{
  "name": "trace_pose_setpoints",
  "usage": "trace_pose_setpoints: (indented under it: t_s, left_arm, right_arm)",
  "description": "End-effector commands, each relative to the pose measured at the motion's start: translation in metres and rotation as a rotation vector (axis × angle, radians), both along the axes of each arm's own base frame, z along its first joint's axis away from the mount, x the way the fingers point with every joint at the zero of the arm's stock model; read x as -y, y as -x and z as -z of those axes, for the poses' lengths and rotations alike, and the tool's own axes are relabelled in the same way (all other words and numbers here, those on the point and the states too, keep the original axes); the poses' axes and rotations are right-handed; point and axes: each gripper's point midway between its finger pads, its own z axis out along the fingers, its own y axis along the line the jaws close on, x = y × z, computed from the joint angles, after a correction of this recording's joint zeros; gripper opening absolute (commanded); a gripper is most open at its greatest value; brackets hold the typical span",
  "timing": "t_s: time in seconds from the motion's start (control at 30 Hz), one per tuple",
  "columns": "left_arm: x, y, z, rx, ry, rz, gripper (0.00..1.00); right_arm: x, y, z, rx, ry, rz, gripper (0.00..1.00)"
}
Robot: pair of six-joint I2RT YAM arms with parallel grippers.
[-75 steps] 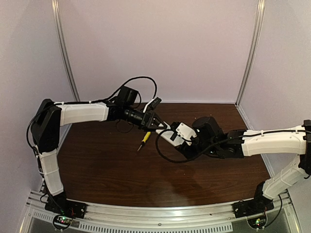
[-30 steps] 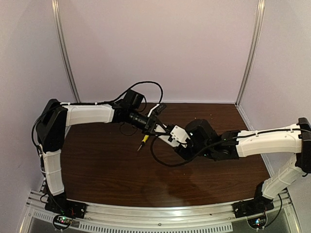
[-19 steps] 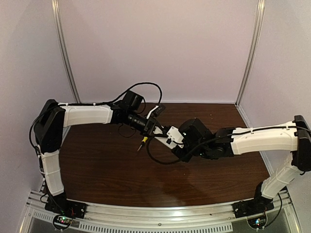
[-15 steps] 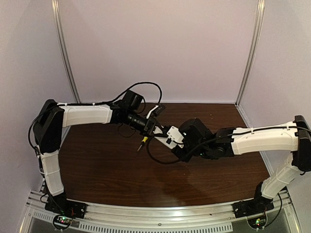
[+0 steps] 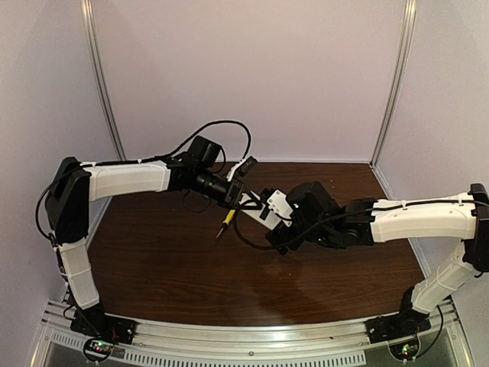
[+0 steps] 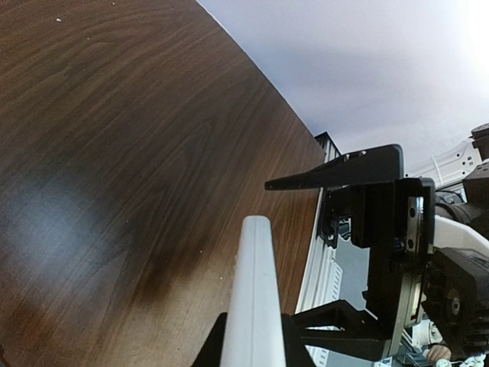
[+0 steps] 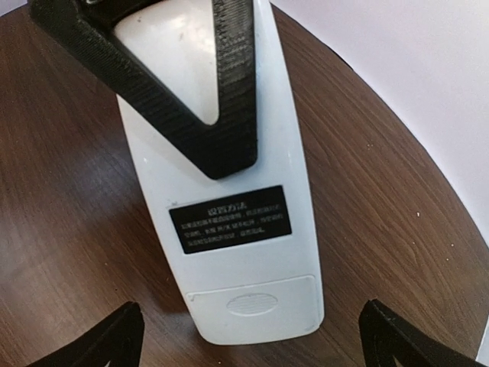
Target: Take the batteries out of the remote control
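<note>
The remote control (image 7: 229, 252) is a white slab held above the table, its back facing the right wrist camera. The back shows a black label and a closed battery cover (image 7: 256, 302). The batteries are hidden. My left gripper (image 6: 252, 348) is shut on the far part of the remote (image 6: 252, 306), and one of its black fingers (image 7: 221, 115) lies across the back. My right gripper (image 7: 256, 340) is open, with its two tips standing wide on either side of the remote's near end, touching nothing. In the top view the remote (image 5: 250, 201) spans between the two grippers.
A yellow-handled screwdriver (image 5: 227, 218) lies on the dark wooden table (image 5: 168, 260) just below and left of the grippers. Pale walls and metal posts (image 5: 103, 92) close off the back and sides. The right arm's cable (image 5: 252, 241) loops low under the wrist.
My right gripper has opened wide and let go of the remote's near end. The left gripper still holds the remote and has shifted slightly left.
</note>
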Motion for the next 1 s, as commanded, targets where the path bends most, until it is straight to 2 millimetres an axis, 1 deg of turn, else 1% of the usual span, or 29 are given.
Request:
trace_pose_setpoints:
  t_s: [0.0,0.13,0.27,0.47,0.57,0.6,0.7,0.8,0.9,0.97]
  left_arm:
    - [-0.009,-0.006,-0.016,0.098,-0.012,-0.039,0.0]
    - [-0.021,-0.018,-0.014,0.173,-0.091,-0.115,0.0]
    - [-0.034,-0.028,-0.016,0.241,-0.148,-0.193,0.0]
    - [-0.047,-0.031,-0.02,0.349,-0.142,-0.242,0.0]
    - [-0.053,-0.031,-0.015,0.357,-0.16,-0.265,0.0]
    - [-0.056,-0.031,-0.01,0.352,-0.179,-0.271,0.0]
    - [-0.074,-0.04,0.005,0.37,-0.294,-0.342,0.0]
    - [-0.088,-0.046,0.005,0.412,-0.353,-0.395,0.0]
    - [-0.099,-0.051,0.005,0.408,-0.387,-0.459,0.0]
    - [-0.1,-0.049,0.005,0.4,-0.373,-0.463,0.0]
  right_arm:
    - [0.007,-0.006,-0.018,0.042,-0.034,0.049,1.0]
    - [0.015,-0.008,-0.025,0.068,-0.024,0.078,1.0]
    - [0.022,-0.009,-0.035,0.088,-0.041,0.105,1.0]
    - [0.028,-0.008,-0.048,0.103,-0.085,0.136,1.0]
    - [0.031,-0.008,-0.053,0.097,-0.127,0.165,1.0]
    - [0.032,-0.007,-0.055,0.096,-0.136,0.172,1.0]
    - [0.036,-0.009,-0.059,0.103,-0.151,0.199,1.0]
    - [0.039,-0.01,-0.062,0.103,-0.152,0.225,1.0]
    - [0.04,-0.011,-0.067,0.1,-0.167,0.238,1.0]
    - [0.04,-0.011,-0.071,0.101,-0.18,0.249,1.0]
